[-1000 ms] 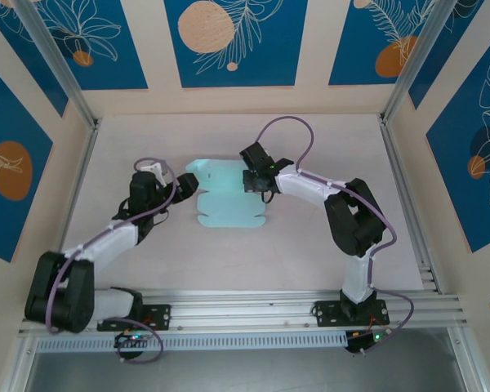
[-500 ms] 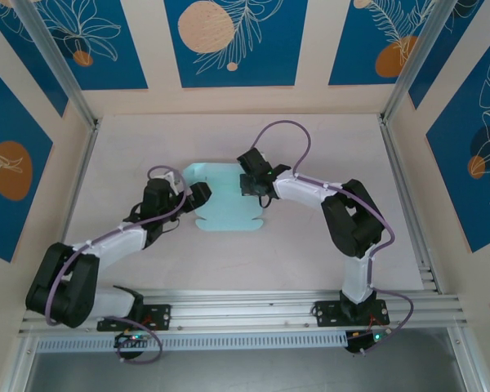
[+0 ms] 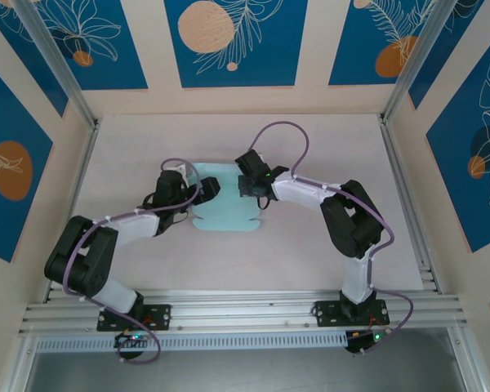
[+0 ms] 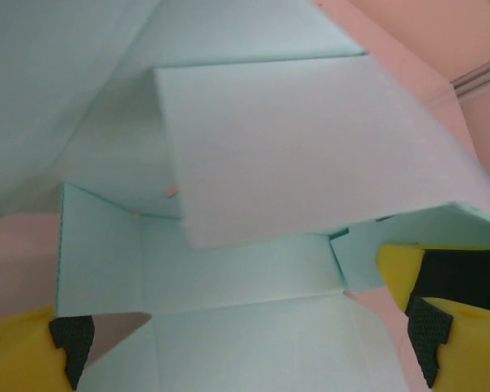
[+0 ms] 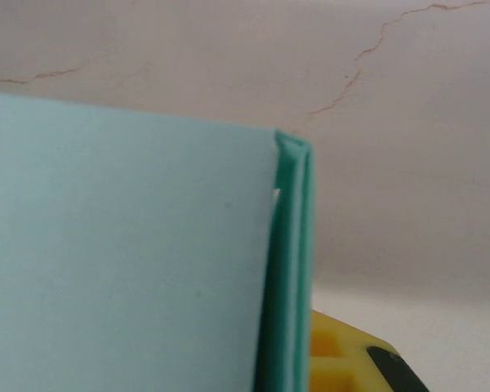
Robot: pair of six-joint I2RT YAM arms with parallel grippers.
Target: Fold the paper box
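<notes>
here's the pale light-blue thin card paper box (image 3: 226, 209), part folded, lying on the middle of the pale pink table (image 3: 327, 139). the left gripper (image 3: 206, 189) is in at the box's left edge, jaws spread wide, its yellow padded fingers (image 4: 461, 327) either side of a flat panel, with raised flaps (image 4: 310, 147) above. the right gripper (image 3: 247, 186) sits at the box's far right corner, clamped down on a doubled card edge (image 5: 292, 261) that stands up out of its grip.
</notes>
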